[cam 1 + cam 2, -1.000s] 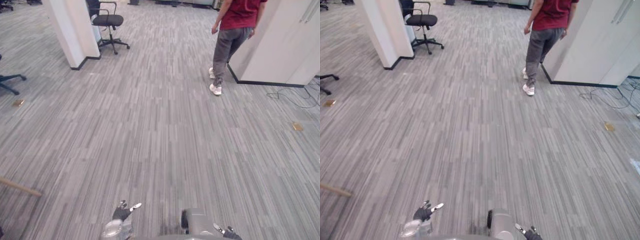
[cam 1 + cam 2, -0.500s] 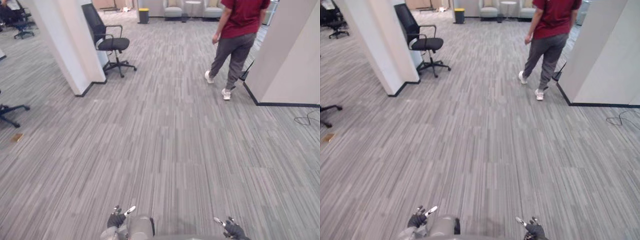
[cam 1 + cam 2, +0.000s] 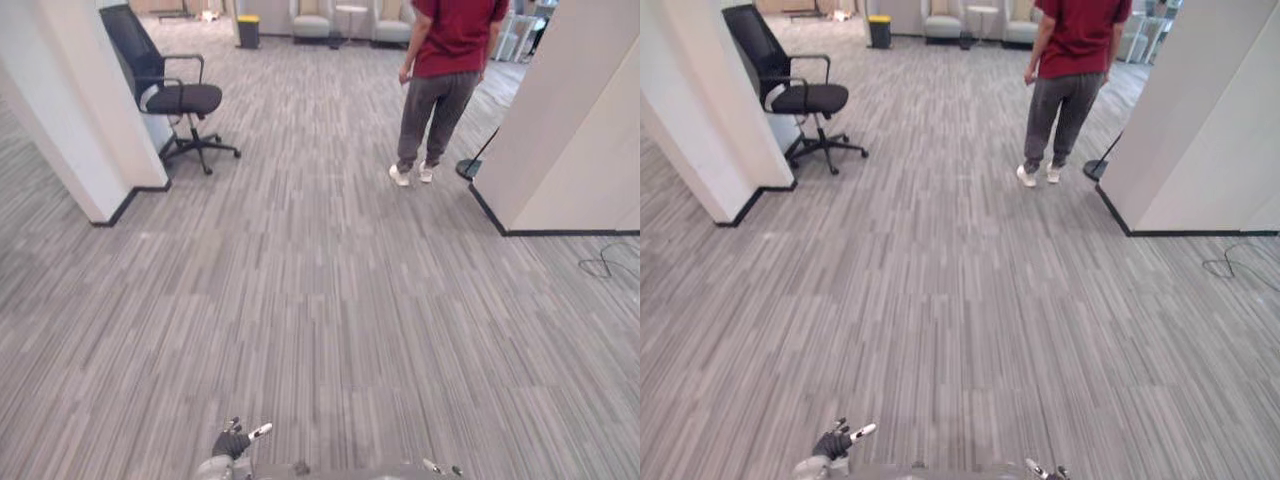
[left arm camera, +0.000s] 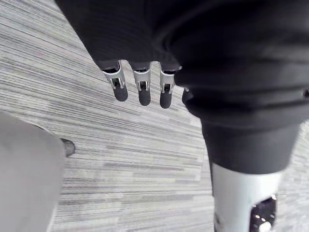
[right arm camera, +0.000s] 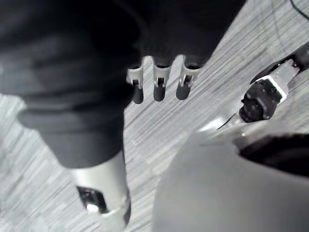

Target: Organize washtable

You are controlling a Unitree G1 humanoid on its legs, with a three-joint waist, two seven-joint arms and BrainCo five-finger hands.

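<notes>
Your left hand (image 3: pixel 234 444) hangs low by your side, fingers straight and loosely spread. Your right hand (image 5: pixel 158 82) hangs low too, fingers straight and pointing down, side by side.

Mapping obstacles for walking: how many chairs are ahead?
3: black office chair by the left pillar; one grey armchair far ahead, another behind the person. Others may be hidden.

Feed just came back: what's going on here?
Nothing is being handled. The robot faces open grey office floor, its left hand and right hand hanging open and empty. A person in a red top stands ahead with back turned, near a white partition; a black office chair sits beside a white pillar to the left.
</notes>
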